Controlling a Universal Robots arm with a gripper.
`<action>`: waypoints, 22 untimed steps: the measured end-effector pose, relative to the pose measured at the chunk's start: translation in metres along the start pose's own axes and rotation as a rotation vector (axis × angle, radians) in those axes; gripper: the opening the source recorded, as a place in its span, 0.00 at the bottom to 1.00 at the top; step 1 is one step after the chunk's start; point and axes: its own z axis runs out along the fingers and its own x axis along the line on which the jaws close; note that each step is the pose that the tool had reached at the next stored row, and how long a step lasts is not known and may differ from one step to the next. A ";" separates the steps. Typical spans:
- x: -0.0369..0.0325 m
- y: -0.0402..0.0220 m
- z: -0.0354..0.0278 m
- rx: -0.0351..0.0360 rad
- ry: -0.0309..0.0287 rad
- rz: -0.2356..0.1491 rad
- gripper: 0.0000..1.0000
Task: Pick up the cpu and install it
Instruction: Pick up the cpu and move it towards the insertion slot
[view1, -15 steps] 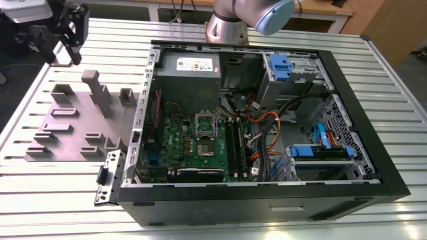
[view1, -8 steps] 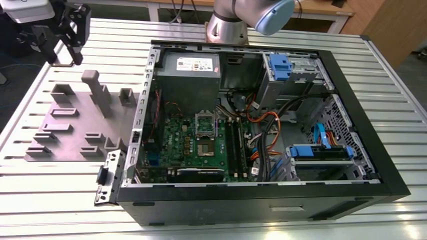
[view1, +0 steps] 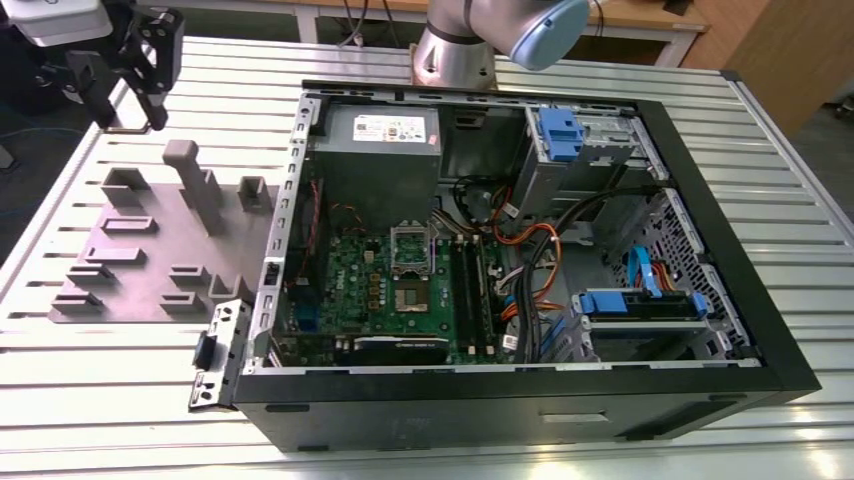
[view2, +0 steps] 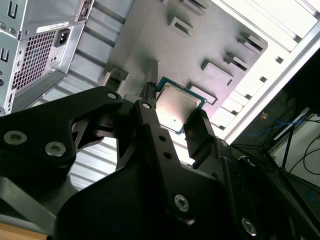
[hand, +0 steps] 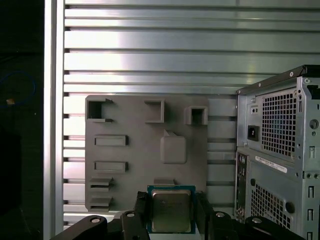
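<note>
The cpu (hand: 171, 210), a small flat square chip with a pale metal top and a green-blue rim, sits between my two black fingers in both wrist views, where my gripper (hand: 171, 214) is shut on its two opposite edges. The second wrist view shows the cpu (view2: 177, 106) held above the grey fixture plate (view2: 165, 45), clamped by my gripper (view2: 174, 112). In the exterior view my gripper (view1: 130, 112) hangs high at the far left, beyond the fixture plate (view1: 134, 262) and apart from the open computer case (view1: 534, 400). The green motherboard (view1: 360, 280) lies inside the case with its socket (view1: 411, 292) uncovered.
The grey plate carries upright blocks (view1: 196, 185) and low holders. A silver bracket frame (view1: 410, 243) stands raised behind the socket. Cables (view1: 527, 270), blue drive bays (view1: 638, 303) and a power supply (view1: 380, 135) crowd the case. The arm's base (view1: 454, 50) stands behind it on a slatted table (view1: 787, 180).
</note>
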 end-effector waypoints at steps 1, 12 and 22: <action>-0.0002 0.0000 0.0000 0.0001 0.0001 0.000 0.47; -0.0027 0.0000 0.0000 0.0000 0.0000 0.000 0.47; -0.0052 0.0000 0.0000 0.0000 0.0000 0.000 0.47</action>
